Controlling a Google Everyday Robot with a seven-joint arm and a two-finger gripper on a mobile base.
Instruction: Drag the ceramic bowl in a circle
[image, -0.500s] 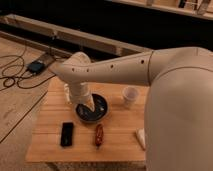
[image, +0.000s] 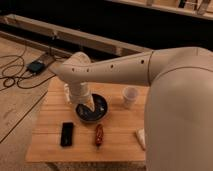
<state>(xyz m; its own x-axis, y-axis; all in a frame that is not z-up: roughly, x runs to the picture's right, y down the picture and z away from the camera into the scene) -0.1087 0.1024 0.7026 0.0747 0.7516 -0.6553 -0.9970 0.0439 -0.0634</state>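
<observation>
The ceramic bowl (image: 98, 112) is round, shallow, dark and glossy. It sits on the wooden table (image: 50, 145), left of centre. My gripper (image: 88, 106) comes down from the white arm (image: 115, 70) over the bowl's left half and does not touch its inside. The arm's wrist hides the bowl's back-left rim.
A small white cup (image: 130, 96) stands right of the bowl. A black flat device (image: 67, 134) and a red-brown oblong object (image: 99, 135) lie near the front edge. A white object (image: 141, 138) lies at the right. A pale object (image: 66, 93) stands behind the wrist. Cables (image: 15, 75) lie on the floor at left.
</observation>
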